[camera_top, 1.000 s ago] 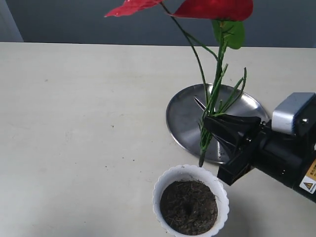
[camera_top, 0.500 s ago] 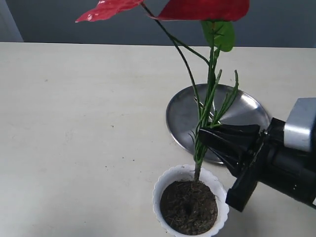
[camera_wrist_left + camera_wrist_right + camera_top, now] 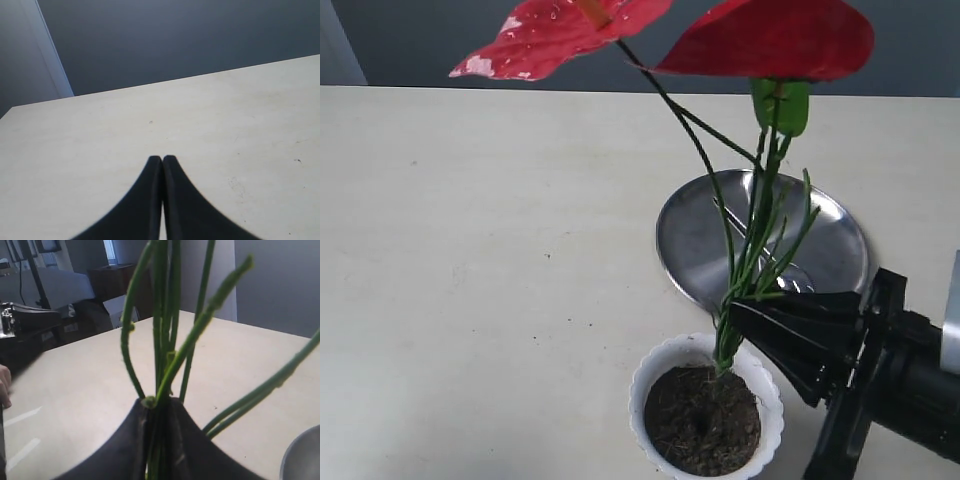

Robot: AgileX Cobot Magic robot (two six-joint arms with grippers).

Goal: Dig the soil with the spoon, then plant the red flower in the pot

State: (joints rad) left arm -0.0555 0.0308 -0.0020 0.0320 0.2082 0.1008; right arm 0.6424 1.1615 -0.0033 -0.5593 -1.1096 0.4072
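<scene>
Now right fingers (image 3: 745, 310) clamped on red flower (image 3: 745, 260) stems, stem base touching soil (image 3: 702, 420), left fingers (image 3: 162, 162) closed, empty.

The right gripper (image 3: 745, 312) now sits lower and nearer the pot (image 3: 706, 411) than a second ago. The red flower (image 3: 760, 40) has come along, its stem ends moving from the rim onto the soil (image 3: 702, 420).

The right gripper (image 3: 745, 312) at the lower right of the exterior frame has matte black fingers tapering to a wedge, bolted to a blocky black wrist with a pale grey housing at the frame's edge. The left gripper (image 3: 162, 159) shows two smooth black curved fingers.
</scene>
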